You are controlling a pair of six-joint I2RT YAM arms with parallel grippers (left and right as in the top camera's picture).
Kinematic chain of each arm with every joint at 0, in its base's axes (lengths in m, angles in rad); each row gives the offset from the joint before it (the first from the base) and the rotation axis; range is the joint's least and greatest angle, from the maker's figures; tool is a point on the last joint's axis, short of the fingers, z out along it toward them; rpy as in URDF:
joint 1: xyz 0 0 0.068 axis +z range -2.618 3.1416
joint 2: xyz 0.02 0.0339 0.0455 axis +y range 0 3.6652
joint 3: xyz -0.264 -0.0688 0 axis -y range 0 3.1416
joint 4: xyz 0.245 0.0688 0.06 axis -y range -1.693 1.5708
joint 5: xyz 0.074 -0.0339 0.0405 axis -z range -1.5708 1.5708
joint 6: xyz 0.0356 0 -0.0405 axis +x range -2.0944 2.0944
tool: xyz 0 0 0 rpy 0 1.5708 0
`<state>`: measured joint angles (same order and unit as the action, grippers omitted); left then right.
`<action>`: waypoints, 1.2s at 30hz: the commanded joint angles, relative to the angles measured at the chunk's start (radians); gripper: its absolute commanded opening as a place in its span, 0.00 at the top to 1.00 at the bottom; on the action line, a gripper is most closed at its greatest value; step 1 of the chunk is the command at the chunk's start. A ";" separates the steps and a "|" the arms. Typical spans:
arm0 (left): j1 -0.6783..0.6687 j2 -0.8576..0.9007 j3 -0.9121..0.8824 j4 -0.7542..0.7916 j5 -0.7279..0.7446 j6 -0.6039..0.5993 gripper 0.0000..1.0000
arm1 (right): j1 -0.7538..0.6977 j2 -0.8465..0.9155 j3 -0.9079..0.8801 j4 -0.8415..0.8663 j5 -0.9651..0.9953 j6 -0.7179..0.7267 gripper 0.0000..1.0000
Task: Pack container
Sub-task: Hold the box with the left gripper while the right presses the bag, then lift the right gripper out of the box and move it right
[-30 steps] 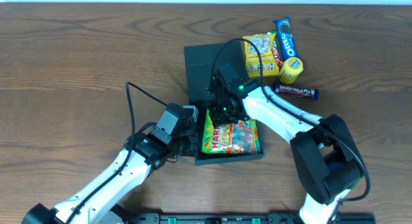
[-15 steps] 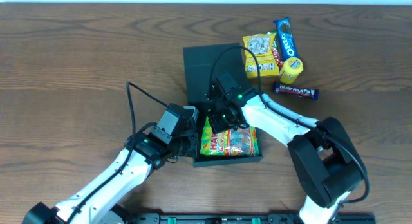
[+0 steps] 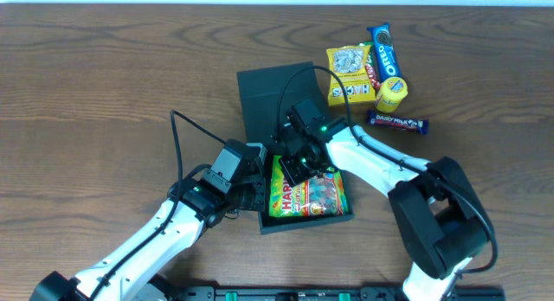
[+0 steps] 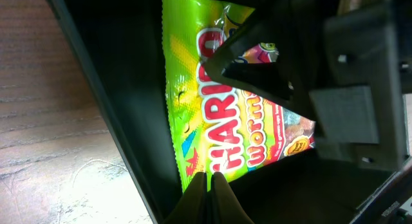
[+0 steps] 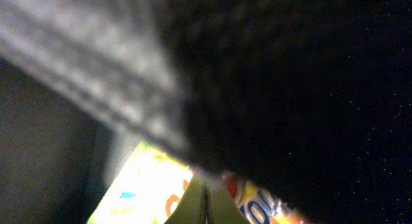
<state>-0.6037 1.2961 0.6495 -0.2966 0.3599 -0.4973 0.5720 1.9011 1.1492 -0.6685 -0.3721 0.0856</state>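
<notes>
The container (image 3: 267,92) is a dark box with its flap lid lying open toward the far side. Its tray (image 3: 305,223) holds a green Haribo packet (image 3: 308,194). My left gripper (image 3: 261,187) sits at the tray's left wall, shut, and its tips (image 4: 208,185) hover above the packet's (image 4: 193,102) near edge just inside the wall (image 4: 116,114). My right gripper (image 3: 293,167) is down at the packet's far end by the hinge. In the right wrist view it (image 5: 206,199) is shut over the bright packet (image 5: 145,185), under dark cardboard.
At the back right lie a yellow Hacks packet (image 3: 350,76), a blue Oreo roll (image 3: 385,48), a small yellow tub (image 3: 391,93) and a Dairy Milk bar (image 3: 399,122). The right arm (image 4: 351,89) fills the right side of the left wrist view.
The right gripper has slid a little nearer, the packet moving left with the tray. The box and its flap have shifted slightly left. The left arm has stayed put.
</notes>
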 commanded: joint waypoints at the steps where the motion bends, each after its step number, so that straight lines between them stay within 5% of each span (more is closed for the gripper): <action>1: 0.001 -0.003 0.044 -0.016 -0.011 0.020 0.94 | -0.038 -0.032 0.018 -0.066 -0.071 -0.013 0.99; 12: 0.025 -0.122 0.235 -0.247 -0.108 0.105 0.94 | -0.074 -0.367 0.065 -0.200 0.117 0.016 0.99; 22: 0.200 -0.240 0.230 -0.394 -0.133 0.101 0.94 | -0.083 -0.417 0.064 -0.302 0.227 0.090 0.99; 36: 0.239 -0.162 0.079 -0.273 -0.014 0.062 0.94 | -0.277 -0.418 0.037 -0.376 0.322 0.326 0.98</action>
<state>-0.3691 1.1065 0.7471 -0.5922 0.2890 -0.4229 0.3264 1.4818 1.2011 -1.0363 -0.0681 0.3599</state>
